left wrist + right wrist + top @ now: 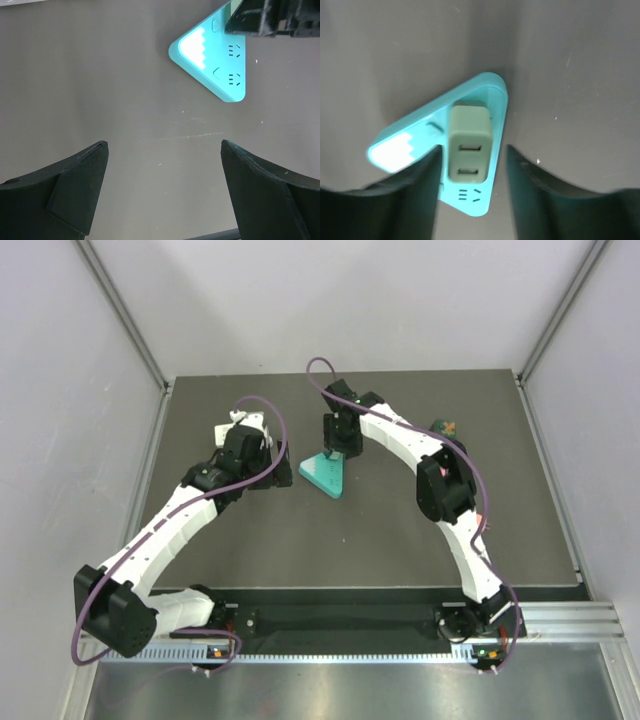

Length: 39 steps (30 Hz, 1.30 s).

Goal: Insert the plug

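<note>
**tomk:** Standing right by the rig but my angle's bad. Where's it at with the plug?

**rae_b:** Pretty much at the end, I'd say. The plug (469, 135), a little pale USB charger block, is standing in one of the sockets of the teal triangular power strip (485, 92). The strip lies flat around the middle of the desk (400, 540). The plug looks seated to me, body down against the strip face. I can't see the pins though, so I won't swear it's all the way home.

**tomk:** And the claws?

**rae_b:** Right claw (473, 148) is straight over the plug, jaws either side of it and only a little way apart. There's a sliver of teal showing between the plug and the jaws, clearer on one side, so I read it as not pinching anything. Left claw (164, 142) is spread as wide as it goes with nothing in it, hovering over bare desk near the strip.

**tomk:** So what's next?

**rae_b:** My guess is this is the release step. The next move wants a straight-up lift with the jaws clear of the plug's sides, because any rub could tip it or drag it out. Nothing is pinning the strip down and it looks light, so a snag might lift it too. If the plug isn't fully down, a gentle push from above would do before backing off.
</note>
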Available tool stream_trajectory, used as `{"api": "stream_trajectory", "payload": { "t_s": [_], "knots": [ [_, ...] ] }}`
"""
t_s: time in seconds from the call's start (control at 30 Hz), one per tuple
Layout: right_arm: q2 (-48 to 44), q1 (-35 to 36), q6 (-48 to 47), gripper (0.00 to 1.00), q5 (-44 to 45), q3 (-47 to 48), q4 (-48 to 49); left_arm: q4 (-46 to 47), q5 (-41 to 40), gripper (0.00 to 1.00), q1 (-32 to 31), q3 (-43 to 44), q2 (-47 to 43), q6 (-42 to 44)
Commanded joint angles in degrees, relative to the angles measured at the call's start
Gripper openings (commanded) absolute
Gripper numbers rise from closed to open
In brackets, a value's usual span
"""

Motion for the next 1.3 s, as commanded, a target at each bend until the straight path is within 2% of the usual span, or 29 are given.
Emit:
{"api": "stream_trajectory", "payload": {
  "t_s": [0.0,0.2,0.37,0.47,0.53,0.63,0.7,0.83,0.97,1.1,1.27],
  "knots": [
    [1.58,-0.94,-0.61,0.56,-0.13,2.25,-2.31,1.59,-0.49,0.98,0.42,-0.29,-0.7,0.65],
    [-6.33,-3.66,-0.78,0.78,1.45,3.93,1.47,2.38,0.47,0.98,0.5,-0.73,-1.84,1.44],
    [-16.85,-5.77,-2.1,0.86,2.33,-3.26,1.74,2.91,0.3,0.98,0.5,-1.08,-2.9,2.31],
    [-26.44,-6.83,-2.89,0.89,4.43,-15.28,3.14,2.91,1.17,0.98,0.5,-1.08,-2.81,2.49],
    [-32.06,-8.14,-2.46,0.89,5.58,-28.11,4.98,3.17,2.05,0.98,0.42,-1.08,-3.16,2.58],
    [-45.92,-14.27,-0.26,0.89,7.25,-44.81,7.09,3.88,3.19,0.98,0.42,-1.34,-4.04,3.19],
    [-51.05,-16.92,0.45,0.89,7.52,-54.98,8.15,4.31,3.9,0.97,0.5,-1.52,-4.31,3.2],
    [-60.72,-25.61,-0.34,0.89,8.57,-65.49,7.19,4.67,5.74,0.96,0.42,-1.43,-4.04,2.93],
    [-62.06,-32.22,-2.8,0.91,11.38,-70.86,6.66,5.11,6.89,0.95,0.5,-1.52,-4.13,3.28],
    [-59.43,-37.57,-5.7,0.91,9.28,-73.85,9.38,5.19,7.59,0.94,0.5,-1.78,-4.66,3.64],
    [-53.99,-38.56,-7.37,0.85,7.08,-73.59,11.75,6.25,7.77,0.93,0.5,-2.4,-5.36,3.81]
  ]
}}
